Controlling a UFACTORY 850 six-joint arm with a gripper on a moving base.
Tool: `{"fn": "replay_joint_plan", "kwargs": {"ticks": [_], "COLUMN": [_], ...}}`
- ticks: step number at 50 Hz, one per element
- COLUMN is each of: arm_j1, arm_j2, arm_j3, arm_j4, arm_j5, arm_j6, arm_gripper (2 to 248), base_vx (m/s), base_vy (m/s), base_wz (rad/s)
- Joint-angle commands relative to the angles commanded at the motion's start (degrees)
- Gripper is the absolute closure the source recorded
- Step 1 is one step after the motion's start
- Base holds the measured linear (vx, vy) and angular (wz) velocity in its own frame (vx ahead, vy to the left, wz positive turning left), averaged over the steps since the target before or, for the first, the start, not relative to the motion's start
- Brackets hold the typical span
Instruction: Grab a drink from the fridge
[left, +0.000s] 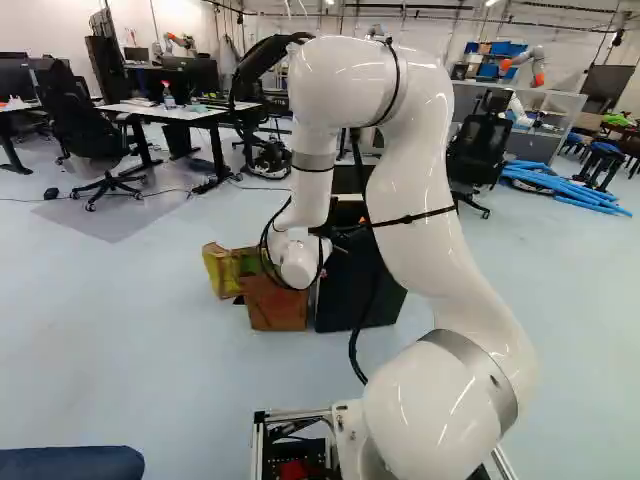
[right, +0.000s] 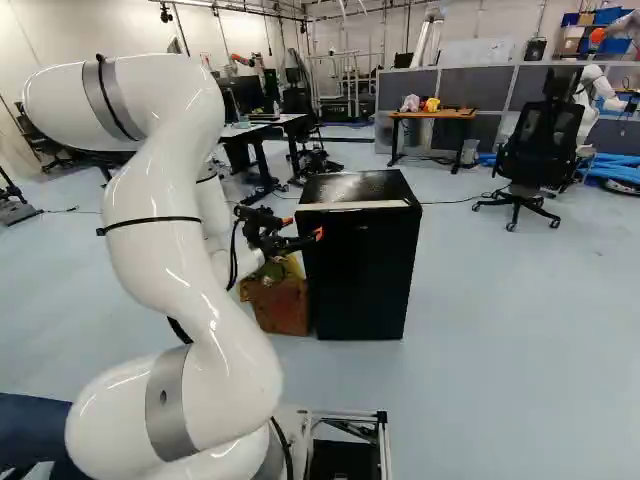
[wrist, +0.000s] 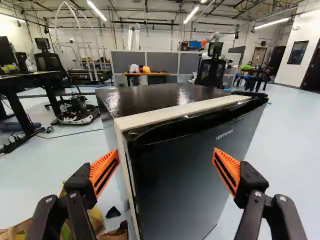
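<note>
Fridge (wrist: 150, 100) sits just ahead of the tool (wrist: 165, 152), door (wrist: 180, 185) apparently shut, so the tool is probably lined up to pull its edge (drink isn't visible, presumably inside). Tool's wide open, orange pads (wrist: 102, 164) well apart, gripping nothing; can't tell if either touches the door.

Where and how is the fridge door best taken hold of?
I would grip the fridge door by its upright edge nearest the brown bag, coming in from that side: the front looks flat with no projecting handle, while a pale strip behind this edge may offer purchase.
</note>
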Motion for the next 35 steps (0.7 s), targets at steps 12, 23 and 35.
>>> {"fn": "replay_joint_plan", "kwargs": {"ticks": [12, 23, 35], "arm_j1": [0.73, 0.57, 0.35], "arm_j2": [-0.23, -0.68, -1.23], "arm_j3": [-0.4, -1.19, -2.15], "arm_j4": [0.0, 0.0, 0.0], "arm_j5": [0.0, 0.0, 0.0], "arm_j6": [0.0, 0.0, 0.0], "arm_gripper": [3, 3, 3], "base_vx": [0.0, 0.0, 0.0], "base_vy": [0.0, 0.0, 0.0], "base_wz": [0.0, 0.0, 0.0]}}
